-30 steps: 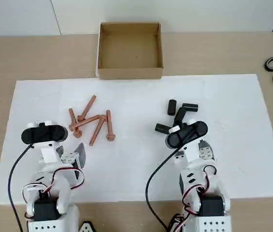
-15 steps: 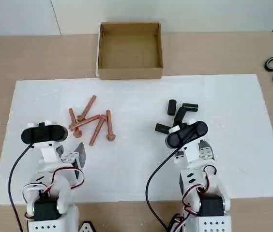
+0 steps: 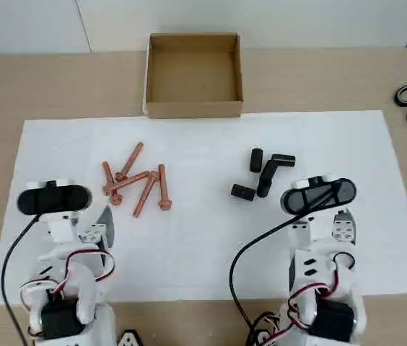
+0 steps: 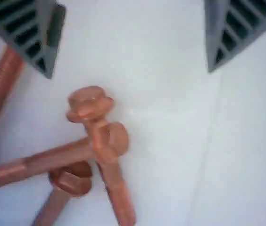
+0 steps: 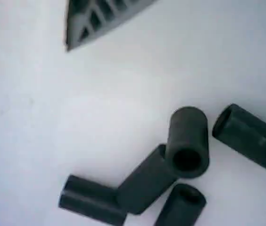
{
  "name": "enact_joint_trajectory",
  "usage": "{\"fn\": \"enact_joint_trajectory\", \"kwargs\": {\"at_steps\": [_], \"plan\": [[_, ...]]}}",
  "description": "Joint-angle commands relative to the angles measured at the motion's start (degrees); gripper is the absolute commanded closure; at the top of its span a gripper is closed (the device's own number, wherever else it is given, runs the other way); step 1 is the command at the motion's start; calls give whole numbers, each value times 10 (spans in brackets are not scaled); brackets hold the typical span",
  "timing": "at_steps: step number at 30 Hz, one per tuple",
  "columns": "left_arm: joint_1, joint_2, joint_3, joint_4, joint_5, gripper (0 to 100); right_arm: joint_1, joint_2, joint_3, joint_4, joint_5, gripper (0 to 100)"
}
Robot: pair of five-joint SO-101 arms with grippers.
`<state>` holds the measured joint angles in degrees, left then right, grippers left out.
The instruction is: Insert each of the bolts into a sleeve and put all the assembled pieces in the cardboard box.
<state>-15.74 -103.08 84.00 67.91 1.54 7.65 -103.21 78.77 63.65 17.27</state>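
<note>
On the left gripper (image 4: 129,73), the fingers (image 4: 38,42) stand wide apart above the white sheet (image 3: 203,245). The copper bolts (image 3: 163,186) lie heaped at its 1 o'clock, untouched. The right gripper (image 3: 343,225) has the black sleeves (image 3: 265,178) at its 10 o'clock, and I cannot tell its state. The cardboard box (image 3: 193,109) sits at 12 o'clock on the worktop (image 3: 45,86).

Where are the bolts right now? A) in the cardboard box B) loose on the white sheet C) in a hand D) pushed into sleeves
B: the bolts lie heaped on the white sheet, apart from the sleeves and the cardboard box.
</note>
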Motion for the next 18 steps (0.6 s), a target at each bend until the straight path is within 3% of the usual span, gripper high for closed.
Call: {"fn": "enact_joint_trajectory", "kwargs": {"at_steps": [1, 6, 12, 18], "plan": [[-28, 63, -65, -8, -21, 798, 7, -3, -71, 32, 7, 821], [-31, 280, -225, -16, -23, 798, 7, 82, -156, 46, 7, 821], [-27, 554, -429, 58, -21, 798, 7, 344, -329, 139, 15, 821], [-27, 623, -464, 73, 16, 798, 6, 628, -555, 313, 42, 820]]}}
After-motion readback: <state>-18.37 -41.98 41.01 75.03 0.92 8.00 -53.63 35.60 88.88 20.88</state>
